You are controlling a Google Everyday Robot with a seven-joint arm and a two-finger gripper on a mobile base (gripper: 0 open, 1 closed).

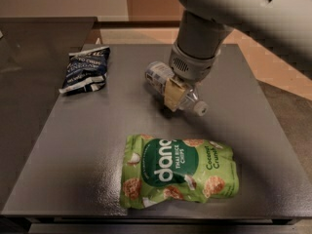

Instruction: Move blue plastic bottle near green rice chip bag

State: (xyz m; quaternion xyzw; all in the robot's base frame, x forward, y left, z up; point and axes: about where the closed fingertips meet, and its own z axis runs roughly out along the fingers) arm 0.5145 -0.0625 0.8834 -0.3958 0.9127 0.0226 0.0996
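The blue plastic bottle [168,83] is small and clear with a white cap, held sideways with the cap pointing to the right and down. My gripper [174,92] is shut on the blue plastic bottle and holds it a little above the dark table, near the middle. The green rice chip bag [178,170] lies flat near the table's front edge, below the gripper and apart from the bottle. The arm comes down from the upper right and hides part of the bottle.
A dark blue-black chip bag [86,68] lies at the back left of the grey table [73,150]. A lower grey surface [29,43] adjoins on the left. Tan floor shows at the back and right.
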